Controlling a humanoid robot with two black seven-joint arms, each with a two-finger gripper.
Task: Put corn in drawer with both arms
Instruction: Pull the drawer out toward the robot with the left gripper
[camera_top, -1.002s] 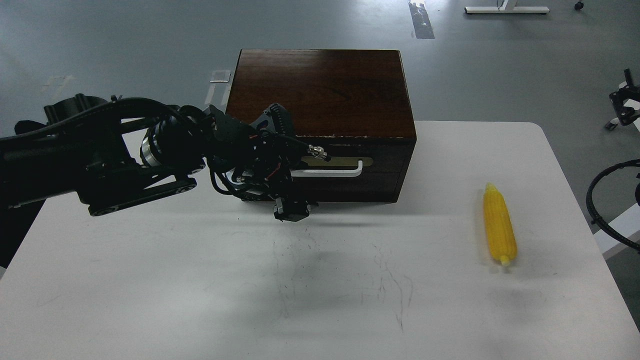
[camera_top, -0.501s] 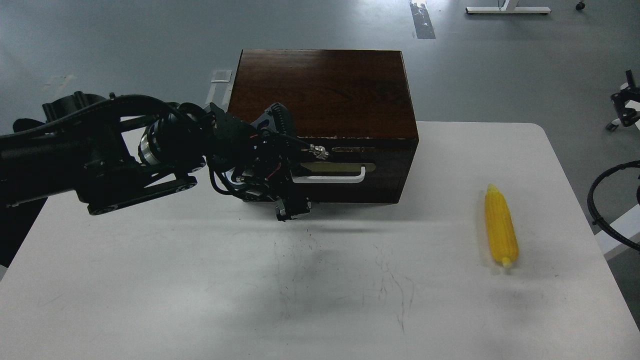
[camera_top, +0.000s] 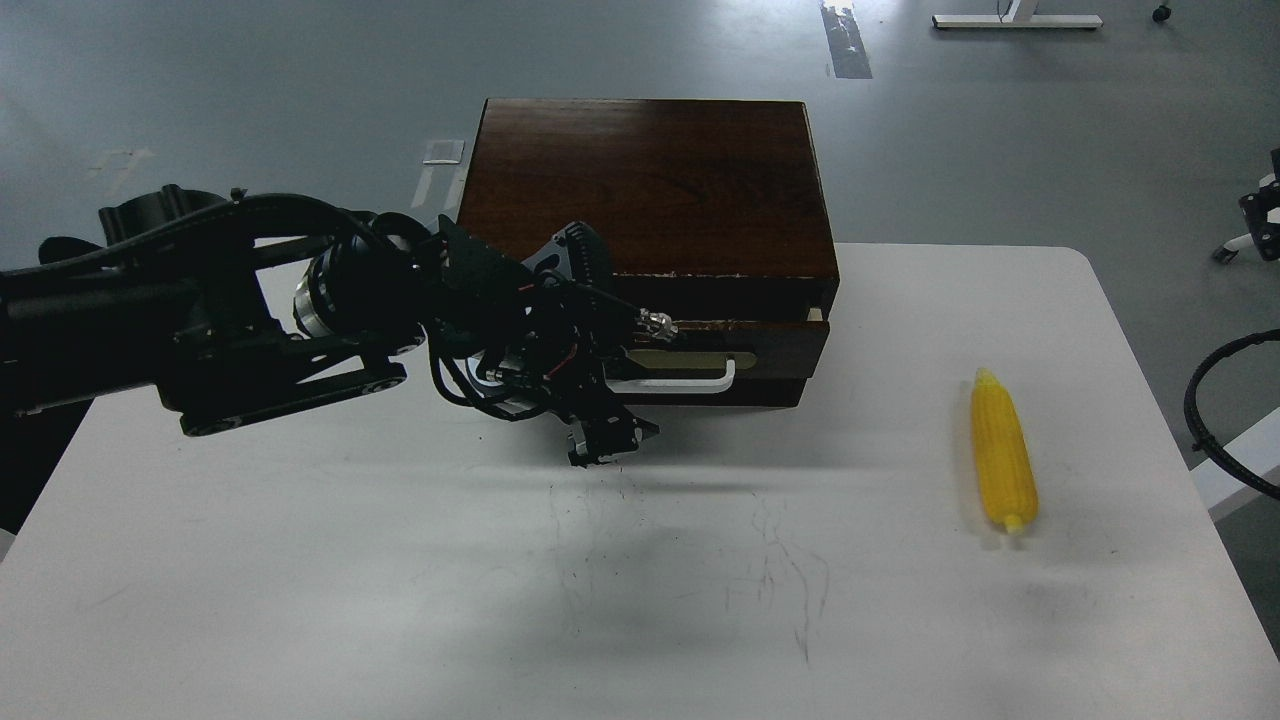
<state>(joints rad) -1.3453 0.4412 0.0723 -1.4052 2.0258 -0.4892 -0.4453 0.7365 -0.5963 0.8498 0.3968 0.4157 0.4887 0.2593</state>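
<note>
We are on the drawer-opening step: our left gripper (camera_top: 605, 443) sits at the drawer (camera_top: 745, 343) handle, jaws apparently clenched on it though partly hidden. Next, widen the gap; the corn (camera_top: 1002, 462) lies on the counter (camera_top: 400, 600), right of the drawer.

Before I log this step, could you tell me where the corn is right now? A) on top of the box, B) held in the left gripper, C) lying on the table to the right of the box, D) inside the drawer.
C: the corn lies on the white table, apart from the box and untouched.
</note>
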